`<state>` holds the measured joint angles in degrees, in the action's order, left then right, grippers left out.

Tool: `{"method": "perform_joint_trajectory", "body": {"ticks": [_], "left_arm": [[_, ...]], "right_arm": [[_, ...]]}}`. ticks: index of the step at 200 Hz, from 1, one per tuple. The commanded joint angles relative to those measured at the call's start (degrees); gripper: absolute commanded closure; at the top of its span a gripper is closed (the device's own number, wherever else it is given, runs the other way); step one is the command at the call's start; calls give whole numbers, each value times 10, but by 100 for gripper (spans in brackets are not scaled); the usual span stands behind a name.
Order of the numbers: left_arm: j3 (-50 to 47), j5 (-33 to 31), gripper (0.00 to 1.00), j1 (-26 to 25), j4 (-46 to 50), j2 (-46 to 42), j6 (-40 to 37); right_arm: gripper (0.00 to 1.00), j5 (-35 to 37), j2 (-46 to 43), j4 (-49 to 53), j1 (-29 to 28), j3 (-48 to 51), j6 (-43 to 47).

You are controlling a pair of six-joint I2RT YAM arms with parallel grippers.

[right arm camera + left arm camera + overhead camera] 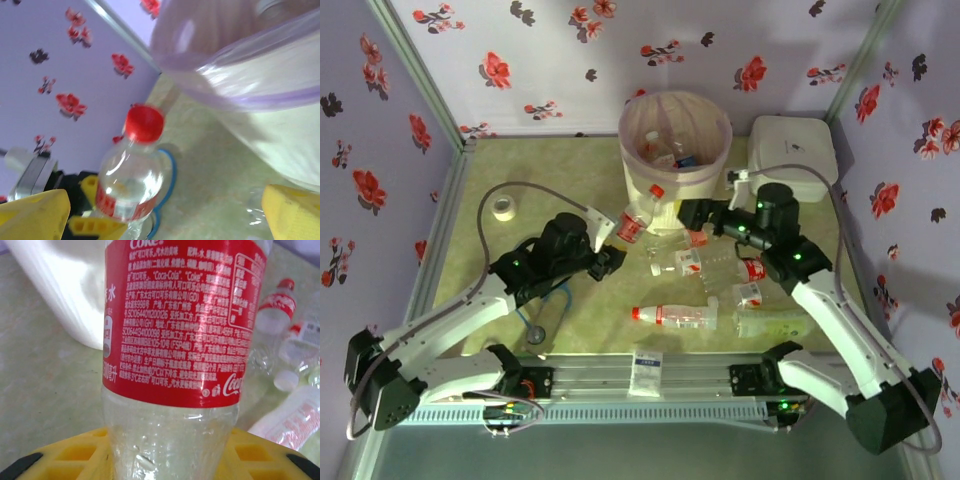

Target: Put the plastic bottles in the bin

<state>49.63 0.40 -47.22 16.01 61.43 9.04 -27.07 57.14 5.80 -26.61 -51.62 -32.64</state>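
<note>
Red-labelled bottle (180,325) sits clamped between the closed left fingers (615,238), while the right fingers (685,212) gape wide and empty.

This was a robotics test cell dressed up as a domestic corner, not a real room. Two white-and-black machines, the left arm (450,320) and the right arm (840,320), were bolted to a metal rail (700,375) along the near edge of a green marbled tabletop (595,320), and a grey cable (520,185) looped above it. The walls (520,60) were flat panels papered in lilac with red and black flowers, joined at the corners by bare metal frame posts (415,65), which made the space a small booth. Household props stood inside: a lined bin (692,190), a white lidded box (790,150), a tape roll (503,208) and scattered plastic bottles (685,316).
</note>
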Motion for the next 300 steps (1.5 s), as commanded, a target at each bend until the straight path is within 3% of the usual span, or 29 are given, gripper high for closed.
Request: {"method": "perform_joint_trajectory", "body": {"ticks": [1, 25, 104, 132, 163, 196, 210, 248, 265, 300], "left_arm": [[-29, 5, 69, 13, -117, -29, 92], [-58, 45, 68, 15, -196, -37, 138], [-49, 106, 65, 15, -267, 2, 200], [-8, 132, 63, 15, -255, 29, 189], [29, 159, 62, 21, -236, 71, 150], [39, 189, 60, 28, -258, 96, 148], [36, 188, 53, 30, -273, 94, 145], [24, 194, 9, 31, -286, 80, 139], [20, 192, 4, 33, -265, 62, 127], [-3, 159, 3, 48, -227, 27, 120]], "right_arm": [[1, 26, 26, -98, -46, 22, -24], [1, 36, 65, -144, -85, 22, -31], [2, -1, 108, -252, -123, 41, -105], [11, 3, 117, -222, -123, 11, -96], [33, 11, 136, -166, -122, -31, -44], [46, 39, 138, -108, -122, -49, -5], [55, 55, 131, -99, -119, -56, 12], [59, 76, 136, -12, -105, -150, 97], [62, 107, 146, 38, -88, -213, 133], [65, 148, 182, 86, -36, -324, 154]]}}
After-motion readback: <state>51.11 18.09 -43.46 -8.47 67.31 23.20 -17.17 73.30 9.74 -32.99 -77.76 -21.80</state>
